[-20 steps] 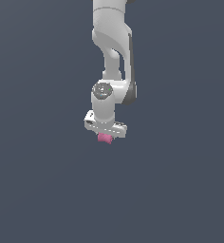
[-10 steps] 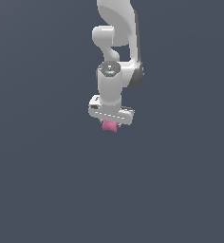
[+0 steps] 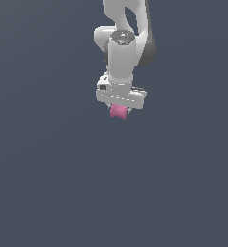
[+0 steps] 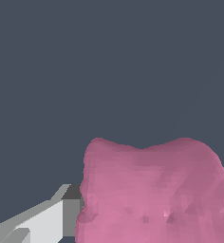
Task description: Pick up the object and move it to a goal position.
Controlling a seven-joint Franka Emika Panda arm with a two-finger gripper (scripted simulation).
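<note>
In the wrist view a white finger (image 4: pixel 47 220) presses against the left flank of the pink block (image 4: pixel 152 194), which fills the lower right of the frame. In the exterior view the block (image 3: pixel 118 112) hangs just above centre, pinched between the jaws of the white gripper (image 3: pixel 120 110), which are spread wide around it. It looks light and small, with lumpy, waisted sides that suggest some give, so the firmest hold is probably across those pinched flanks, squeezed only moderately.
</note>
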